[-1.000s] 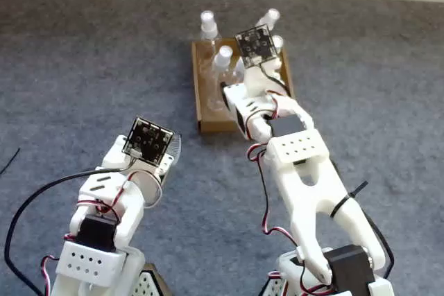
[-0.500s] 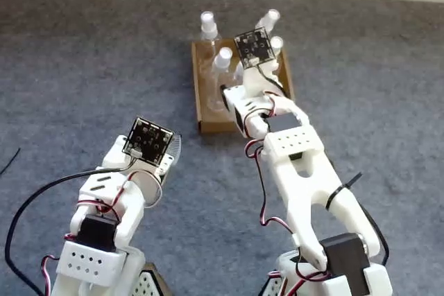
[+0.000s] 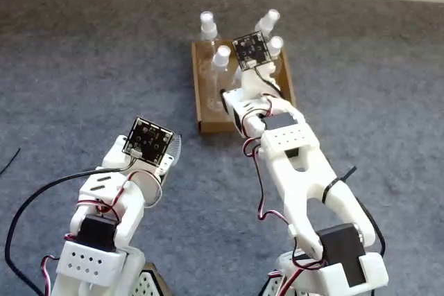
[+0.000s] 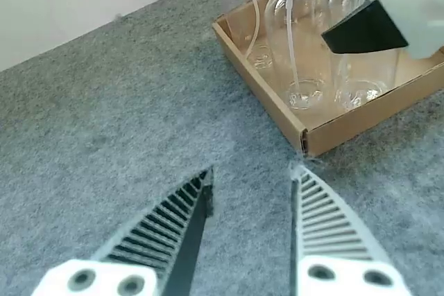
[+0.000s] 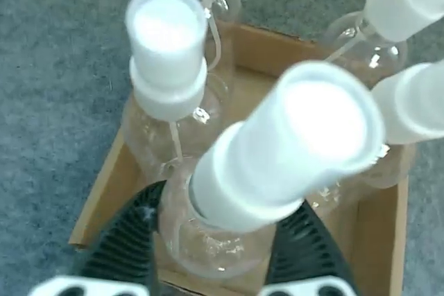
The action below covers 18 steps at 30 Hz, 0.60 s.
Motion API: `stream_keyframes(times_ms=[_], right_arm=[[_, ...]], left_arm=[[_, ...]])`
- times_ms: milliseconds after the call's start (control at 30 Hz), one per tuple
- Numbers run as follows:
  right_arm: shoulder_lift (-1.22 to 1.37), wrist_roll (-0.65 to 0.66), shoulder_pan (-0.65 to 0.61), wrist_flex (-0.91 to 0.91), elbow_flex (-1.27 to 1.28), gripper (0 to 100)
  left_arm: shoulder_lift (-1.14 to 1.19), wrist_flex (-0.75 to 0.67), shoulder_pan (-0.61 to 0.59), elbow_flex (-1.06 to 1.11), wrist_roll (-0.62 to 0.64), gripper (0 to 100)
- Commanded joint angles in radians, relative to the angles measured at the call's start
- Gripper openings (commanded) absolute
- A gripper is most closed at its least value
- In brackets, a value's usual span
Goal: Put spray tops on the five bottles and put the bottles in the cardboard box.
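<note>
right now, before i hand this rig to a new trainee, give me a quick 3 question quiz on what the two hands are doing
1. True or false: the left hand is holding a bottle.
2. What sits between the fingers of the right hand? A) a capped bottle B) a loose cap C) nothing
3. How many white spray tops can you count in the right wrist view?

Key: 1. False, it is open above the carpet. 2. A. 3. Five.
</note>
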Motion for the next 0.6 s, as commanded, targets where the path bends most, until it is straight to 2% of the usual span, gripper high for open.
stream_keyframes(times_ms=[0,233,567], right_arm=[[-0.002,0.006,0.008,-0.018,-0.007,2.4],[-0.008,0.006,0.002,-0.016,0.021,19.0],[-0.01,0.008,0.002,-0.016,0.021,19.7]], left_arm=[[-0.013,-0.035,-0.01,-0.005,-0.009,16],[-0.013,-0.035,-0.01,-0.005,-0.009,16],[-0.013,-0.037,-0.01,-0.004,-0.009,16]])
